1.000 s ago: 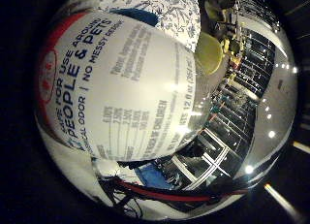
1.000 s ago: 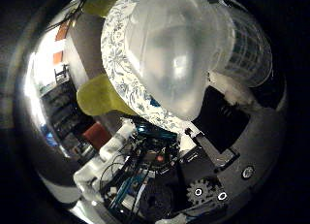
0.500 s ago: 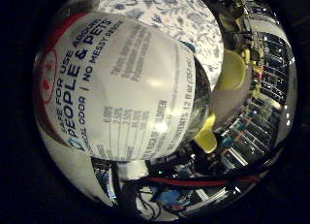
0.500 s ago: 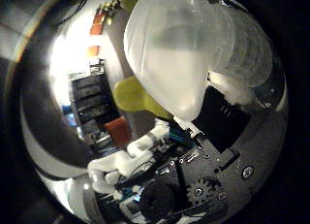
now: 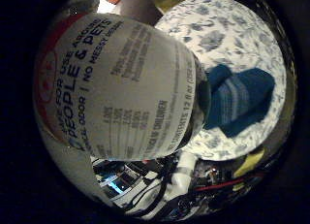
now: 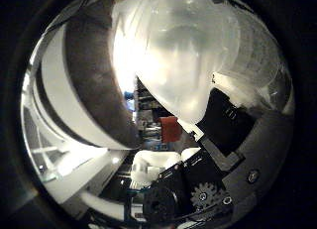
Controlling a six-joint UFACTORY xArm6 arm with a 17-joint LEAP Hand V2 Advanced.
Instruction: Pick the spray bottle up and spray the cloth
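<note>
White label of the bottle (image 5: pixel 116 88) fills most of the little-finger view, so it sits right against the palm. Label has a red band at one end and dark print. Bottle's far end is dark and rounded, overlapping the cloth as seen from here; can't tell if they touch.

Blue cloth (image 5: pixel 240 100), folded with lighter stripes, lies on a round table (image 5: pixel 232 35) covered in a white-and-blue floral print. Cloth is near the middle of the tabletop. Something yellow (image 5: pixel 249 161) shows at the table's edge; can't tell what it is.

Thumb-side view: translucent plastic of the bottle's upper part looms close, pressed up by the hand (image 6: pixel 218 154). White and black hand parts and a small gear sit directly beside the plastic, a black part touching it. White robot arm segments (image 6: pixel 153 164) show below that. Hand looks closed round the bottle, though fingers wrapping it aren't fully visible.

Behind: a curved dark and white surface, a small red object, cluttered shelving, too small to identify.
</note>
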